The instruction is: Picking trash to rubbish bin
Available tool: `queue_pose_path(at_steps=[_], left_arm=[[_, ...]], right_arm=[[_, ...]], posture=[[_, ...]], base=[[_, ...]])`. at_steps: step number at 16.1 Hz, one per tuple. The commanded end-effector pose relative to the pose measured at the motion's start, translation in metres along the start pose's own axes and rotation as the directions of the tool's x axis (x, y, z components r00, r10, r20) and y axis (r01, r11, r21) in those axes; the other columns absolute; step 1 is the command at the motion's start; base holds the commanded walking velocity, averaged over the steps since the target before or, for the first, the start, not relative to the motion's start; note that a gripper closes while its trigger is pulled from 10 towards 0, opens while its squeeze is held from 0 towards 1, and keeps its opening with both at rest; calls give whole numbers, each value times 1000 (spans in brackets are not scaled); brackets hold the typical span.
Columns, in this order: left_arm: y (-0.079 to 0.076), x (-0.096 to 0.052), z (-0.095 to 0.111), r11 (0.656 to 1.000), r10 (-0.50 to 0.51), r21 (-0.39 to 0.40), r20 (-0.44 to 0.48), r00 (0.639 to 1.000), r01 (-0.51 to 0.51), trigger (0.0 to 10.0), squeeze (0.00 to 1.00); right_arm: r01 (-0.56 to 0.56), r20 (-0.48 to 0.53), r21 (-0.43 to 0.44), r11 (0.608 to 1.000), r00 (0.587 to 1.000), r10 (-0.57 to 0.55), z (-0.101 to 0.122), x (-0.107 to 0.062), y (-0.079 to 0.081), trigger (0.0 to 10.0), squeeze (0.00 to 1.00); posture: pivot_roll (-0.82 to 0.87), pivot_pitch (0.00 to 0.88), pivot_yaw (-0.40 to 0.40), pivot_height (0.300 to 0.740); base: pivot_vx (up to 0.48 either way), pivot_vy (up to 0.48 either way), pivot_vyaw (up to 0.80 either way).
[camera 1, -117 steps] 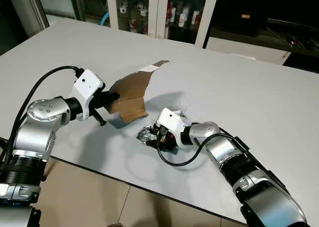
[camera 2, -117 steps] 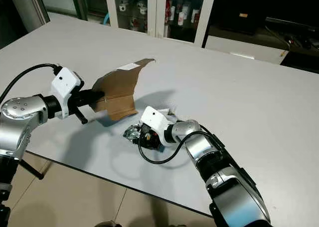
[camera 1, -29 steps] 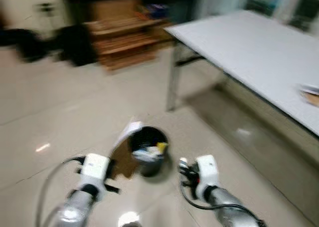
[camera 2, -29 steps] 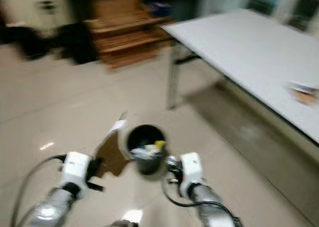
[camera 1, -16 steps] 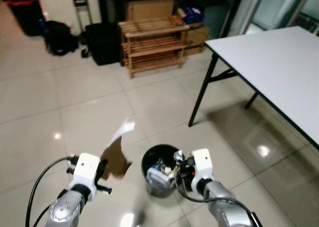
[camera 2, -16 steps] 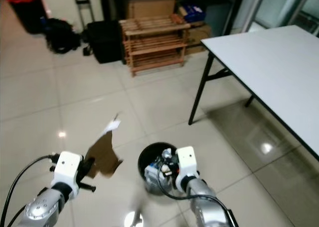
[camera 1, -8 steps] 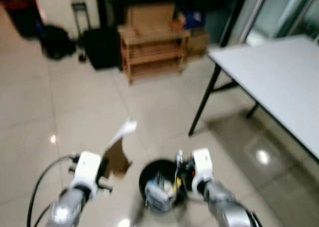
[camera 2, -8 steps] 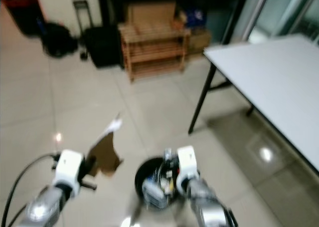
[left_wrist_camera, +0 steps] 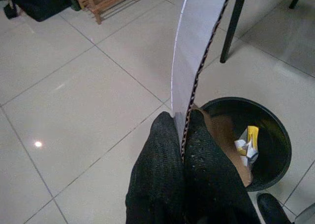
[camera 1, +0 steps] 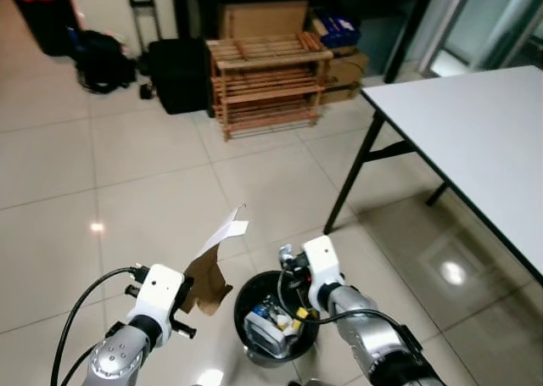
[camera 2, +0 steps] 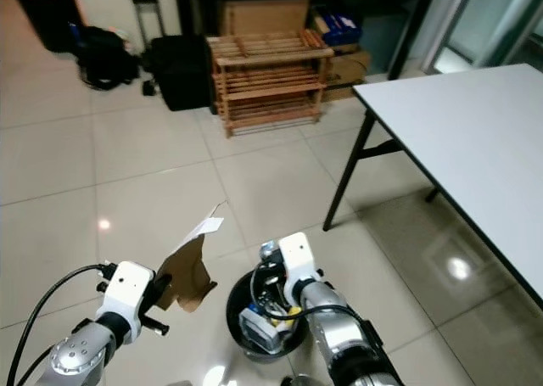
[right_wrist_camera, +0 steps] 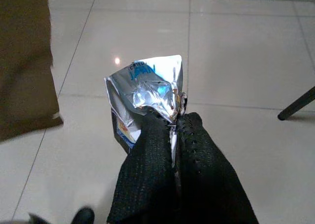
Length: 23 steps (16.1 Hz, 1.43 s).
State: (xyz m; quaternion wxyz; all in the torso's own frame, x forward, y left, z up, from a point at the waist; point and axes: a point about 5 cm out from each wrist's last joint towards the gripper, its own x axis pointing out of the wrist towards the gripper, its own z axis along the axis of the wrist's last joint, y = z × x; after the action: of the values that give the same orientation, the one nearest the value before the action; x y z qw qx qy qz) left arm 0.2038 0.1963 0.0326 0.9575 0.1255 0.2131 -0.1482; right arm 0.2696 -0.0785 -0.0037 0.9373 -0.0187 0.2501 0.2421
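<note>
A black rubbish bin (camera 1: 238, 305) stands on the tiled floor just in front of me, with crumpled packaging inside. My left gripper (camera 1: 188, 296) is shut on a torn brown cardboard piece (camera 1: 208, 276) with a white strip, held upright just left of the bin. In the left wrist view the cardboard (left_wrist_camera: 197, 47) rises from between the fingers (left_wrist_camera: 162, 150), with the bin (left_wrist_camera: 246, 102) beyond. My right gripper (camera 1: 289, 265) hovers over the bin's far rim, shut on a crumpled silver foil wrapper (right_wrist_camera: 147, 93).
A wooden slatted rack (camera 1: 270, 81) stands against the far wall, with black bags (camera 1: 178, 72) and a trolley beside it. A white table (camera 1: 475, 140) on black legs (camera 1: 352, 178) stands on the right. Open tiled floor (camera 1: 127, 182) lies on the left.
The view has steadied and shifted slightly as I moved. Both grippers keep their hold. The right gripper with the wrapper now sits over the bin's far rim.
</note>
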Motion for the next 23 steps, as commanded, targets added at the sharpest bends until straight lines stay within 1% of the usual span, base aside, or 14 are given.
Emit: queue_pose_path(at_steps=[1, 4, 5, 7, 8, 9, 10, 11, 13, 16, 23], left_arm=[[0, -1, 3, 1000, -13, 20, 7, 1000, 13, 10000, 0], [-1, -3, 2, 999, -22, 34, 2, 1000, 22, 10000, 0], [-2, -4, 2, 999, -25, 37, 0, 1000, 25, 10000, 0], [-2, -5, 2, 999, -27, 38, 0, 1000, 27, 10000, 0], [-3, -5, 1, 999, -30, 38, -1, 1000, 30, 10000, 0], [-3, -6, 1, 999, -30, 38, -2, 1000, 30, 10000, 0], [-3, -6, 1, 999, -29, 37, -3, 1000, 29, 10000, 0], [-3, -6, 1, 999, -28, 35, -4, 1000, 28, 10000, 0], [-3, -7, 1, 999, -27, 35, -5, 1000, 27, 10000, 0], [-2, -8, 0, 999, -26, 32, -9, 1000, 26, 10000, 0], [-2, -10, -1, 999, -27, 32, -17, 999, 28, 10000, 0]], right_arm=[[8, -14, -18, 1000, 1000, -8, 0, 3, -3, 10000, 0], [10, 31, -31, 999, 999, -9, 18, 13, 0, 10000, 0], [37, 81, -22, 999, 996, -35, 30, 16, -1, 10000, 0], [54, 119, -17, 998, 992, -52, 37, 17, -3, 10000, 0], [92, 158, -23, 996, 984, -87, 45, 18, -7, 10000, 0], [110, 170, -27, 994, 980, -104, 47, 18, -10, 10000, 0], [130, 200, -33, 991, 972, -121, 51, 17, -12, 10000, 141], [161, 230, -40, 986, 962, -148, 55, 17, -15, 10000, 1000], [171, 249, -40, 984, 956, -156, 58, 17, -16, 10000, 1000], [196, 287, -72, 978, 943, -168, 64, 16, -17, 10000, 1000], [209, 282, -79, 975, 942, -180, 59, 14, -22, 10000, 1000]], posture=[[73, 82, -73, 740], [78, 85, -79, 740], [79, 88, -80, 740], [79, 90, -81, 740], [79, 91, -82, 740], [80, 93, -82, 740], [79, 95, -82, 740], [79, 96, -82, 740], [79, 98, -80, 740], [80, 102, -78, 740], [83, 108, -74, 740]], base=[[0, 0, 0], [0, 0, 0], [0, 0, 0], [0, 0, 0], [0, 0, 0], [0, 0, 0], [0, 0, 0], [0, 0, 0], [0, 0, 0], [0, 0, 0], [0, 0, 0]])
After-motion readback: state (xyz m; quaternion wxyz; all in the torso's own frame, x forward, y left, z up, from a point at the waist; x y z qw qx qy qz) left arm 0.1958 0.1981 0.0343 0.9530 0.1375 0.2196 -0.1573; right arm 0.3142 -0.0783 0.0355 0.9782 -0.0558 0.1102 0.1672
